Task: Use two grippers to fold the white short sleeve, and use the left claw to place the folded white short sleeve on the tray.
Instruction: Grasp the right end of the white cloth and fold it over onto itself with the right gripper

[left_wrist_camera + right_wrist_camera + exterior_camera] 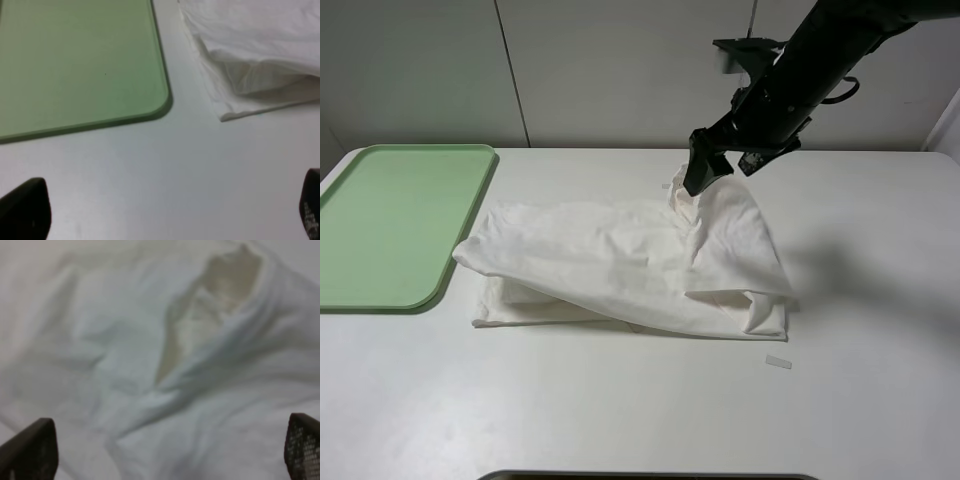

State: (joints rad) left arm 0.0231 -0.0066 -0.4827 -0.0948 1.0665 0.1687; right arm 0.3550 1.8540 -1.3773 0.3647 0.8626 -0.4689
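Shirt [620, 262] just beneath wide-spread right claw [704, 174]

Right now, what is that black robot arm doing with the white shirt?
The right gripper, on the black arm, hangs open over the back edge of the crumpled white short-sleeved shirt. The shirt lies loosely half-folded on the white table. The left gripper is open too, above bare table near a corner of the flat green plastic tray. The shirt is not on the tray yet.
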